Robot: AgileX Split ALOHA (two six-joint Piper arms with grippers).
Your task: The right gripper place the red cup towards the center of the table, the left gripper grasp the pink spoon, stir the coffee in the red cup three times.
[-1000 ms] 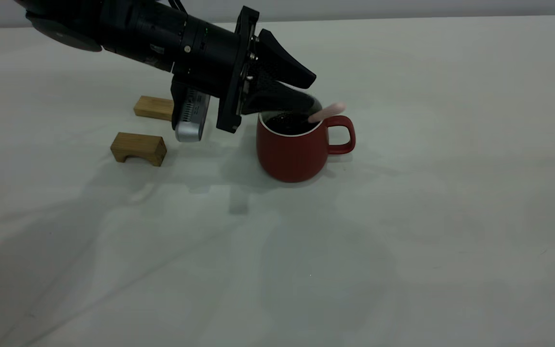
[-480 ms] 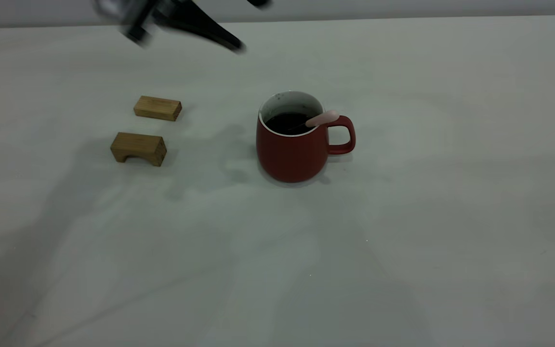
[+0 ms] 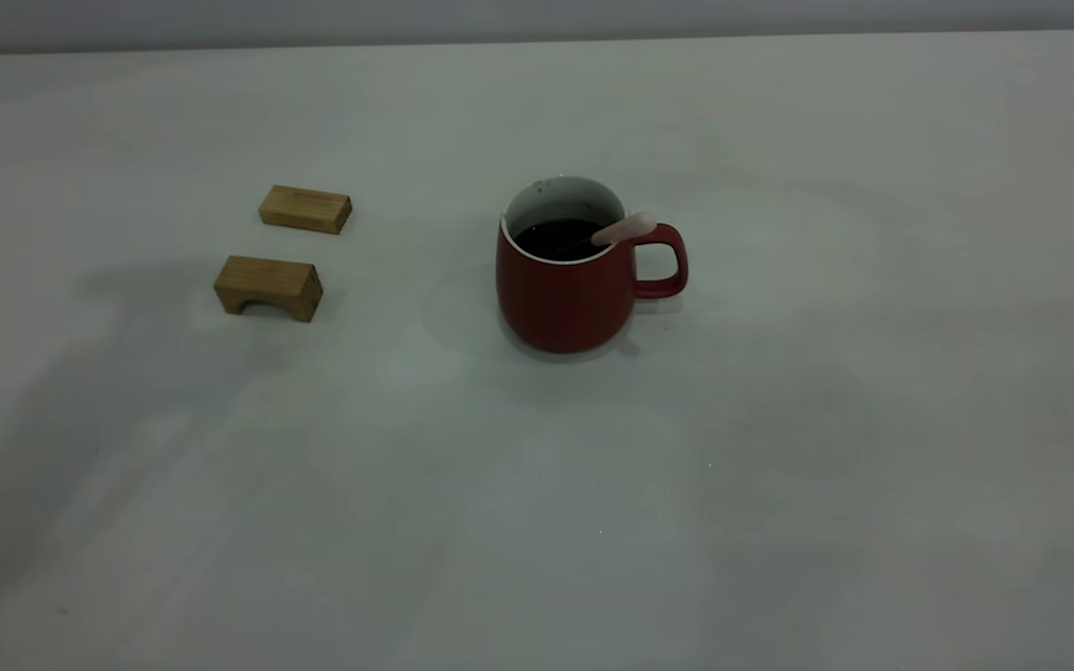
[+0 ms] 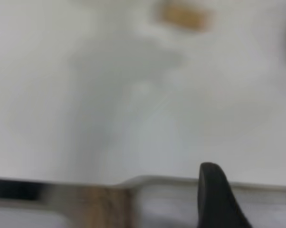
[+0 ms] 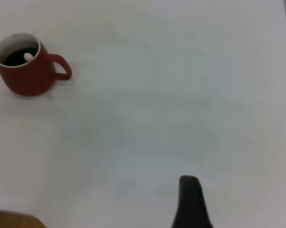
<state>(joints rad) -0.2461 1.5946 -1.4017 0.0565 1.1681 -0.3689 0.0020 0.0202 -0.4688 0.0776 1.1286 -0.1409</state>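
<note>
The red cup [image 3: 567, 280] stands upright near the middle of the table [image 3: 779, 419], handle to the right, with dark coffee [image 3: 557, 239] inside. The pink spoon [image 3: 626, 228] rests in it, handle leaning on the rim above the cup's handle, bowl sunk in the coffee. The right wrist view shows the cup [image 5: 24, 71] far off. Neither arm appears in the exterior view. My left gripper [image 4: 252, 187] is open and empty, above the table's edge. Of my right gripper [image 5: 243, 202] one black finger [image 5: 190, 202] shows, the other lies outside the picture, nothing held.
Two tan wooden blocks lie left of the cup: a flat one [image 3: 305, 209] farther back and an arched one [image 3: 268, 286] nearer. One block [image 4: 183, 14] shows blurred in the left wrist view.
My left gripper let go of the spoon, rose up and to the left, and left the exterior view. The spoon stays leaning in the cup.
</note>
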